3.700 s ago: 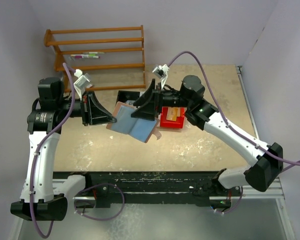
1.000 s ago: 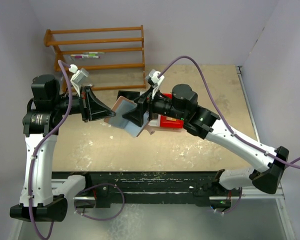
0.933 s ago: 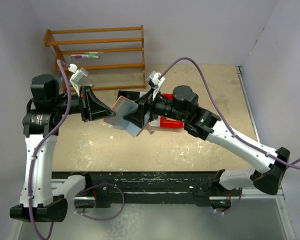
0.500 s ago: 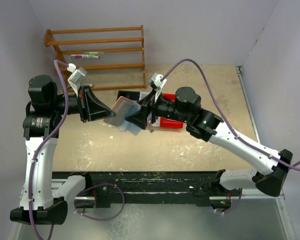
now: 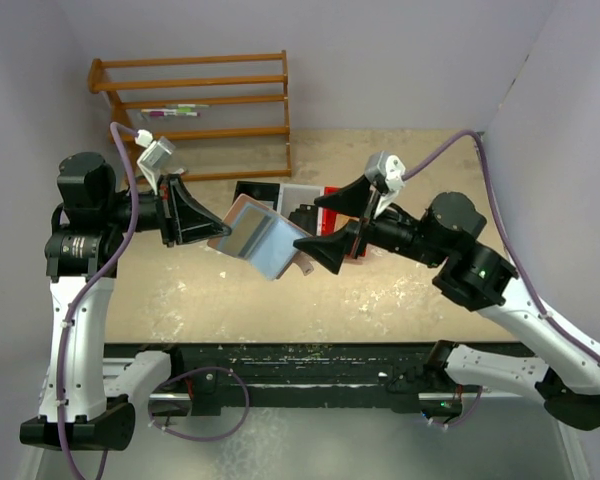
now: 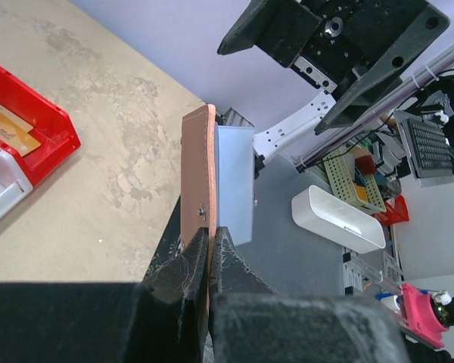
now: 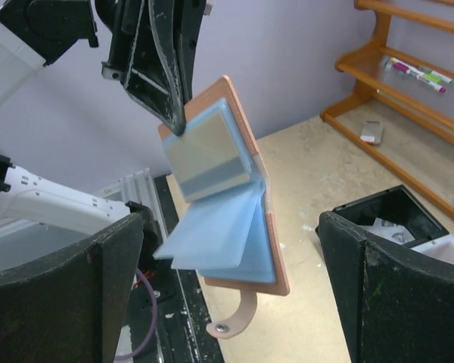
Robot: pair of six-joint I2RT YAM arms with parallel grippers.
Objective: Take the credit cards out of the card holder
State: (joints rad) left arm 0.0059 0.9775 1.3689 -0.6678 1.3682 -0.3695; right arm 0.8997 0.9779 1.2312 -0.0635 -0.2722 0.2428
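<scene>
Left fingers point(image 6: 189, 265): pressed together on one edge of the wallet point(image 6: 198, 162). It stands out from their tips, lifted off the bench point(image 6: 98, 113).
Right fingers point(image 7: 68, 295): wide apart and holding nothing. The wallet is ahead of them, facing the gap between them, and does not touch them.
Wallet: open, with its blue lining turned toward the right fingers. The strap tab point(image 7: 231, 321) hangs at its lower end.
Top view: the wallet is between the two pairs of fingers. The black bin point(image 5: 248, 190) and the white bin point(image 5: 300, 193) are on the bench beyond them.
Left wrist view only: the wallet is seen edge-on. Past the left fingers is the red bin point(image 6: 49, 159), and a yellow-brown card point(image 6: 7, 125) lies flat in it.
Right wrist view only: the inside pockets are visible. The upper pocket shows a greyish flat face, and I cannot tell if it is a card or the lining.
</scene>
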